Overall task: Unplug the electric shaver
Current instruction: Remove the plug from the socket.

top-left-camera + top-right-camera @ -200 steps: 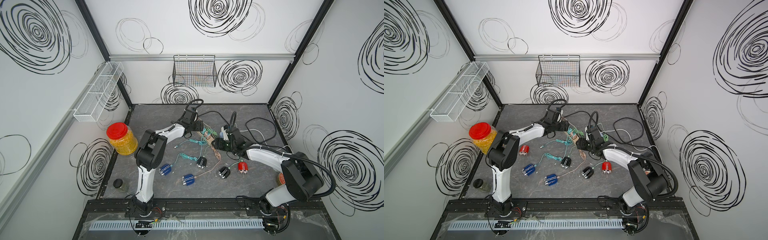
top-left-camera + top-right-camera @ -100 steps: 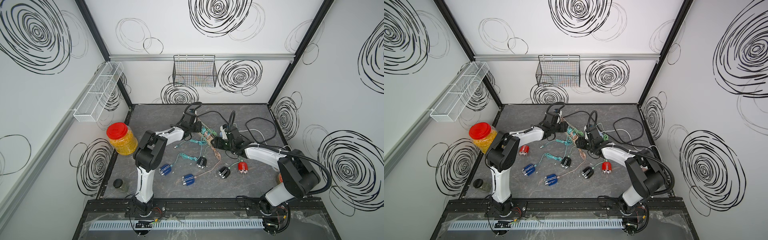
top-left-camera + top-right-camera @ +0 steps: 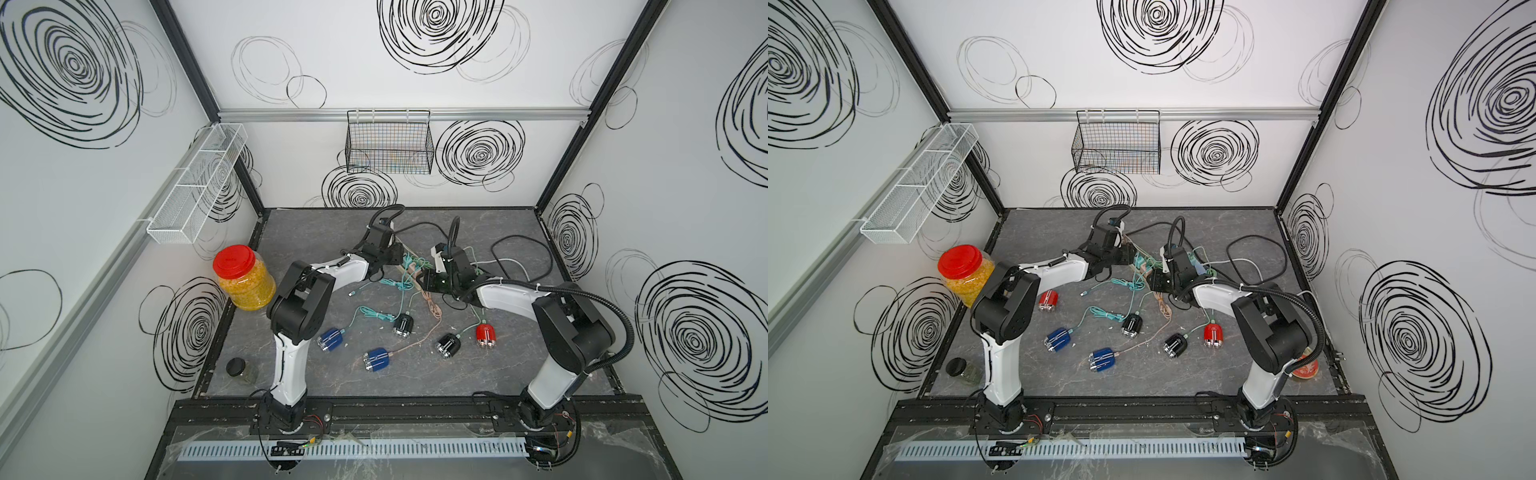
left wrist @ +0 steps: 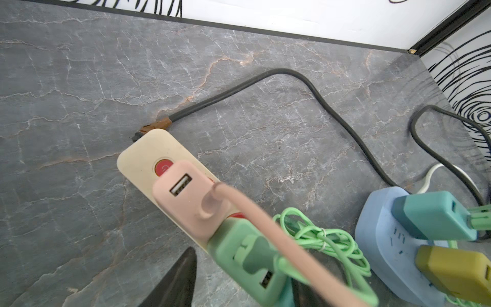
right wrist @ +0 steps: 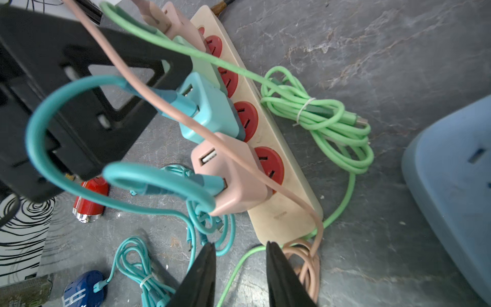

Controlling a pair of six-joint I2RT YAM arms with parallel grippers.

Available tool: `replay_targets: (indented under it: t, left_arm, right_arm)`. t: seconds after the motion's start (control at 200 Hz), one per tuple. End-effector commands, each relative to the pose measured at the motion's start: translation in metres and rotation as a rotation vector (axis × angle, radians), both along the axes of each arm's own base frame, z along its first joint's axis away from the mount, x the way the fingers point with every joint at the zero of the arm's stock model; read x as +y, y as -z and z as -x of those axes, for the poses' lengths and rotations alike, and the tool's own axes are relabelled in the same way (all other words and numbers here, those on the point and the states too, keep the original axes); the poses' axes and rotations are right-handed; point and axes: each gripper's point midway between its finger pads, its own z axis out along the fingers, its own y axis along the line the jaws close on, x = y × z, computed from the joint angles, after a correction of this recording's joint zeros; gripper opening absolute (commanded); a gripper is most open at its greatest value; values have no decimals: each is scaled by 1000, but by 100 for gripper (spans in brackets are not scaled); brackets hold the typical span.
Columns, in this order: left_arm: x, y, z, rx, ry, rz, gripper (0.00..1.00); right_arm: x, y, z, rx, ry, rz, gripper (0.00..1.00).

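Pulling a plug out goes best when 1 gripper holds the strip [image 5: 281,218] down and the other lifts the plug straight up, not sideways, so the strip does not hop or drag the other wires. The strip lies near the middle of the bench [image 3: 457,386], a bit toward the back edge. The left gripper [image 4: 243,285] hangs over it with its 2 fingers part way open on both sides of the green plug [image 4: 244,255]; I cannot tell if they squeeze it yet. The right gripper [image 5: 240,265] points at the near end of the strip, fingers a little apart, holding nothing; a green wire [image 5: 342,204] on the bench shows in the gap. I think it should press that end down first. The shavers lie nearer the front edge, among them a blue shaver [image 3: 376,359], a black shaver [image 3: 404,325] and a red shaver [image 3: 485,336], with wires trailing back toward the strip. I cannot tell which wire ends in the green plug, so check that before pulling. The left arm [image 3: 303,299] is bent at the elbow and reaches from the front left corner toward the back, wrist tipped down. The right arm [image 3: 511,297] lies low and reaches in from the front right corner.
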Motion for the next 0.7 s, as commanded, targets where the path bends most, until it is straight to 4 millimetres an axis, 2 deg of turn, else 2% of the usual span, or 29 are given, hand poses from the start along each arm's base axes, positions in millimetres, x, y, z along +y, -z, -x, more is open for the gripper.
replay_targets:
  t: [0.0, 0.08, 0.19, 0.4, 0.691]
  left_arm:
    - [19, 45, 20, 135, -14, -85, 59]
    - [18, 47, 22, 141, -10, -86, 59]
    - [18, 49, 23, 147, -6, -86, 59]
    - [19, 46, 22, 146, -4, -90, 59]
    - [20, 50, 22, 171, 5, -105, 59]
  right_arm:
    - [8, -9, -11, -60, -26, 13, 37]
    - [11, -7, -16, -68, -35, 30, 42]
    - [10, -1, -23, -77, -38, 70, 43]
    - [10, 8, -29, -120, -44, 103, 41]
    - [24, 16, -31, -248, -56, 180, 37]
